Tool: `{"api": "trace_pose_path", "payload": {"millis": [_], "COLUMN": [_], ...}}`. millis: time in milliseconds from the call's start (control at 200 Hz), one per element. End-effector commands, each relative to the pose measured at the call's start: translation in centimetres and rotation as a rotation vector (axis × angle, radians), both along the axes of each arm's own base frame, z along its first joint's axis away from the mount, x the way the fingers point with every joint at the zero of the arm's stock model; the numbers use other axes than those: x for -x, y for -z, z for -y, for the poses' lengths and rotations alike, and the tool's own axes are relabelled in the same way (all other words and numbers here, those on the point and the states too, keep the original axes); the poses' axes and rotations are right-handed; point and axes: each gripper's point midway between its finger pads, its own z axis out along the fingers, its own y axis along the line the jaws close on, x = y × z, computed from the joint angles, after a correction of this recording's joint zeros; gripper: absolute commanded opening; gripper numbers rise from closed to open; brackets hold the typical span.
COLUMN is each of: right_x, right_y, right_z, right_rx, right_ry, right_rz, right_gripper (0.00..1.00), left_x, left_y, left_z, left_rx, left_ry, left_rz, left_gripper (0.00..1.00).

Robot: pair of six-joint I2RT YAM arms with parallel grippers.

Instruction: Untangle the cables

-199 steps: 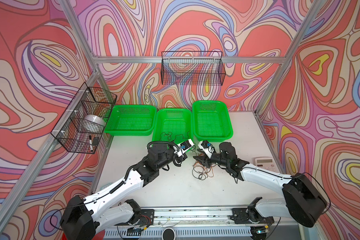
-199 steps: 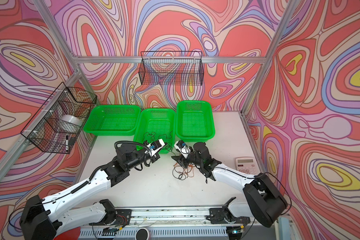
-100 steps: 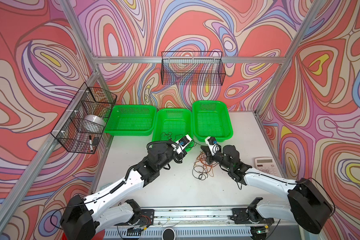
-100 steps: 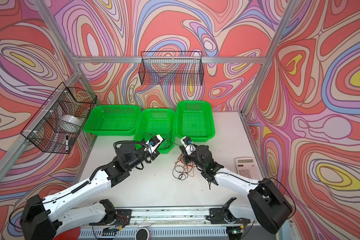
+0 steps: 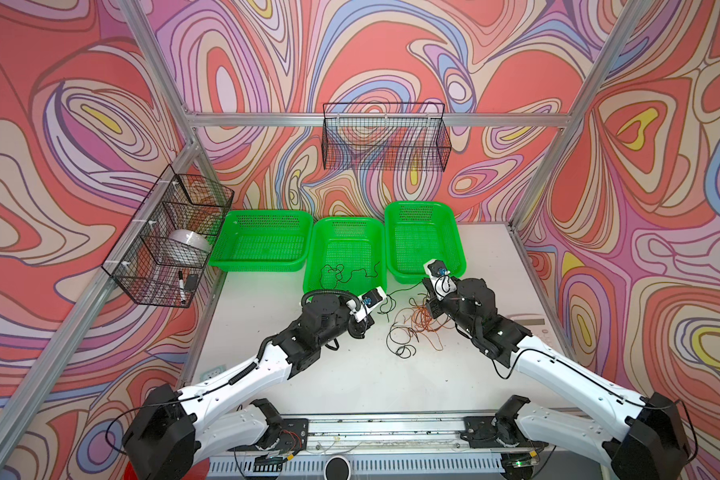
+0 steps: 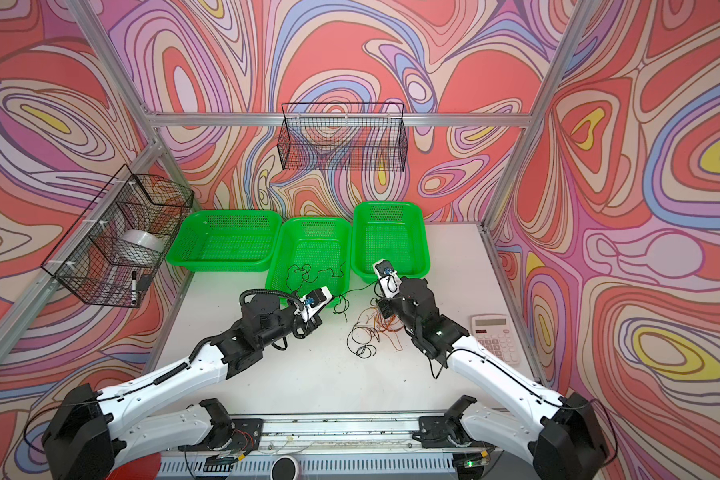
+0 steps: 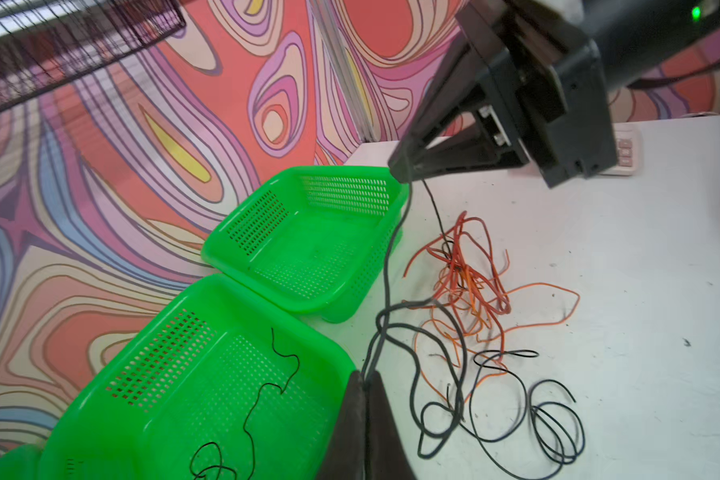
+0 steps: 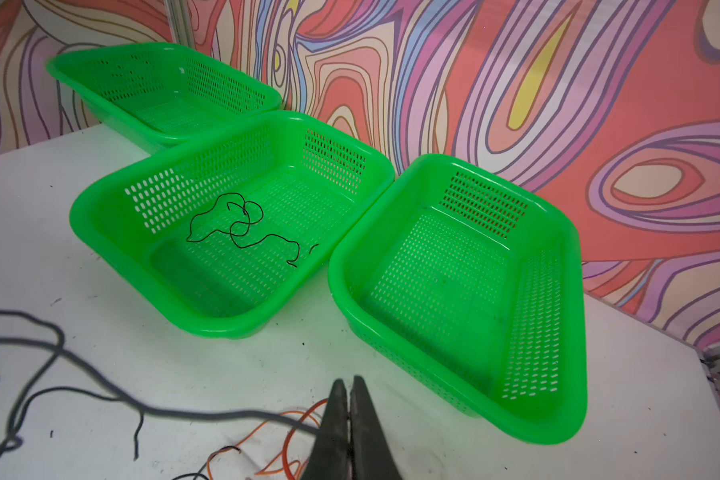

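Note:
The cables lie in a tangle on the white table between my arms: red (image 7: 462, 249) and orange-brown (image 7: 558, 307) loops bunched together (image 5: 422, 320), with black loops (image 5: 404, 349) at the near side. My left gripper (image 7: 364, 376) is shut on the black cable (image 7: 385, 270). That strand rises to my right gripper (image 7: 400, 172), which is shut on it above the table by the right basket's corner. In the right wrist view the black cable (image 8: 208, 413) runs into my shut right gripper (image 8: 348, 380). A thin black strand (image 8: 242, 224) lies in the middle green basket (image 5: 310, 274).
Three green baskets stand along the back: left (image 5: 225, 262), middle and right (image 5: 460, 249). A calculator (image 6: 495, 336) lies at the table's right edge. Wire baskets hang on the left wall (image 5: 163, 241) and the back wall (image 5: 385, 137).
My right gripper has shut on the black cable and lifted back and to the right toward the right basket, drawing the strand up. The left gripper has barely moved.

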Motion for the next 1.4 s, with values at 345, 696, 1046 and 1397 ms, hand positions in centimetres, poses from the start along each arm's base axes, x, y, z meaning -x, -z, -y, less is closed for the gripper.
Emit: {"api": "trace_pose_path", "payload": {"millis": [345, 696, 1046, 1397], "right_x": [0.4, 0.1, 0.4, 0.6], "right_y": [1.0, 0.0, -3.3, -5.2], "right_z": [-1.5, -2.0, -2.9, -4.1], "right_rx": [0.143, 0.131, 0.076, 0.048], "right_ry": [-0.135, -0.147, -0.191, -0.253], "right_rz": [-0.078, -0.064, -0.011, 0.032], "right_gripper": [0.00, 0.00, 0.00, 0.00], "left_x": [0.5, 0.3, -0.9, -1.4], "left_y": [3.5, 4.5, 6.2, 8.4], "left_z": [2.3, 2.5, 2.2, 2.6], "left_rx": [0.060, 0.094, 0.233, 0.194], "left_ry": [0.093, 0.060, -0.036, -0.038], "left_rz": [-0.086, -0.130, -0.205, -0.168], "left_gripper": [0.41, 0.51, 0.53, 0.54]}}
